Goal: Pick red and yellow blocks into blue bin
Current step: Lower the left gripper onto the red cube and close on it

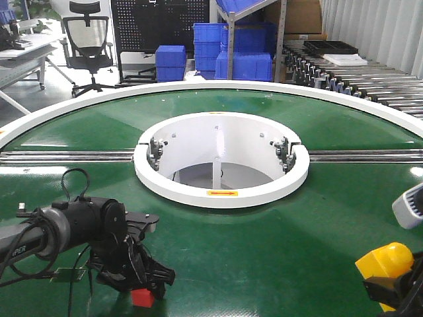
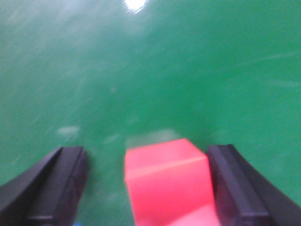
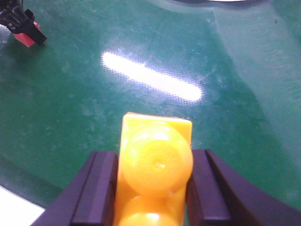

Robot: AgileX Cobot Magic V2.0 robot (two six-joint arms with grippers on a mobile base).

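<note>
In the front view, the left arm [image 1: 59,228] reaches in low from the left edge. Its wrist bends downward, so the left gripper [image 1: 143,289] points at the green table [image 1: 218,257]. The red cube [image 1: 141,298] sits on the table at the fingertips. At the lower right, the right gripper [image 1: 396,287] carries the yellow brick [image 1: 386,261] with its studs tilted away from the white ring [image 1: 221,191] at the table's centre. Ribbed blue crates [image 1: 234,53] are stacked well behind the table.

The left wrist view shows what the front view cannot. The jaws are spread wider than the red cube [image 2: 167,181]. The right-hand finger [image 2: 240,188] is just beside it, and bare table shows between the cube and the other finger [image 2: 51,183].

The right wrist view shows both black fingers [image 3: 94,193] pressed against the sides of the yellow brick [image 3: 155,165], gripping it firmly. The red cube [image 3: 24,37] appears far off at the upper left, under the left gripper [image 3: 21,23].
</note>
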